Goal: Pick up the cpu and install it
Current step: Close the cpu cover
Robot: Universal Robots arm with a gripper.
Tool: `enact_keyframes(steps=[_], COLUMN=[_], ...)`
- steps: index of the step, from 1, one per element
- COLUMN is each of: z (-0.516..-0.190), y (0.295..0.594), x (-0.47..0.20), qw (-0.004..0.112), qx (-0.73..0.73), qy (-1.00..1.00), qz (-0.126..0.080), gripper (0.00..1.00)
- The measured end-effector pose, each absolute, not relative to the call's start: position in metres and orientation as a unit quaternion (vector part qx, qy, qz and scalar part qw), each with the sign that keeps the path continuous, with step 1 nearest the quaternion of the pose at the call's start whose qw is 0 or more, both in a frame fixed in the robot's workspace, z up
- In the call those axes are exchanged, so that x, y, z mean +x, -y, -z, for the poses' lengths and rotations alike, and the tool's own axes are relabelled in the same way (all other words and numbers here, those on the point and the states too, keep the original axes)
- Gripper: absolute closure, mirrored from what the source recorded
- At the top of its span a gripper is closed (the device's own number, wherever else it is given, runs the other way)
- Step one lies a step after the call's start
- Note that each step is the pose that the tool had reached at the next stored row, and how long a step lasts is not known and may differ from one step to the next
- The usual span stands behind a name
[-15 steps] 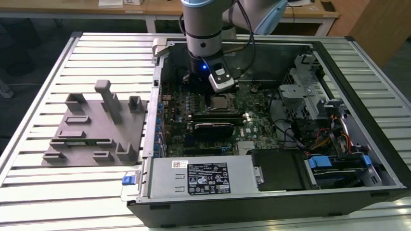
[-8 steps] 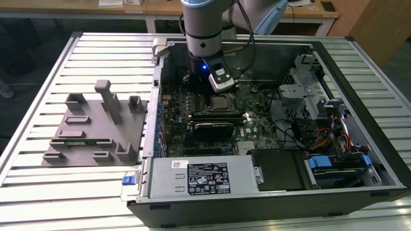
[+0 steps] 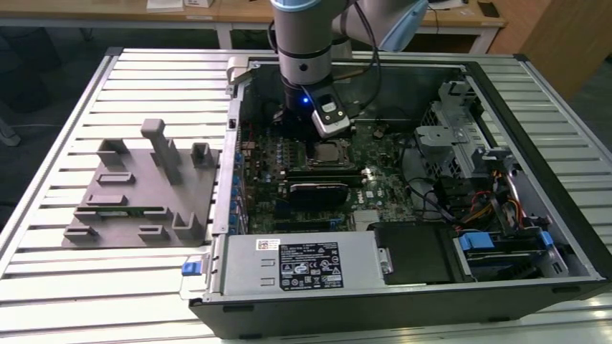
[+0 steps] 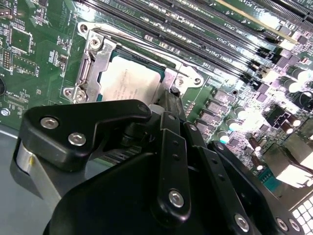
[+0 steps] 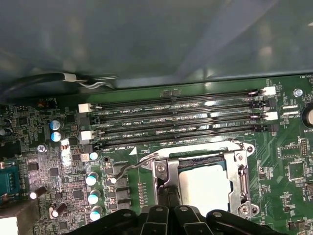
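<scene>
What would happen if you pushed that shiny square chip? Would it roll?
Probably not: the cpu is flat and square, so it shouldn't roll. It sits inside the metal frame, so it likely wouldn't slide. Its metal lid looks stiff.

Robotics lab or workshop — slatted metal bench (image 3: 57, 287), opened computer case (image 3: 402, 304), grey parts tray (image 3: 134, 190), wooden desks (image 3: 96, 11) behind

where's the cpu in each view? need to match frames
Exterior view: the cpu sits in its socket on the motherboard.
Second wrist view: the cpu lies inside the metal socket frame.
First wrist view: the cpu lies inside the same frame.
Shared landmark: the memory slots beside the socket.
</scene>
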State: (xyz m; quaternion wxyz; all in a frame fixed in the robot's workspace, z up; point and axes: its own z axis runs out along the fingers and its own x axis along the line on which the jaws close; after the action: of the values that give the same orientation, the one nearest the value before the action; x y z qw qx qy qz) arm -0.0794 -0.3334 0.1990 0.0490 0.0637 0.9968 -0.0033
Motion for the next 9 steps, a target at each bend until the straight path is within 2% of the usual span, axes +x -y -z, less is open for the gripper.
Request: enact_keyframes(steps=[9], z=[-0.1991], y=[0.3334], x=[-0.0751], qw=[0.049], qx=[0.064], qy=[-0.997], qz=[0.003], gripper=[0.89])
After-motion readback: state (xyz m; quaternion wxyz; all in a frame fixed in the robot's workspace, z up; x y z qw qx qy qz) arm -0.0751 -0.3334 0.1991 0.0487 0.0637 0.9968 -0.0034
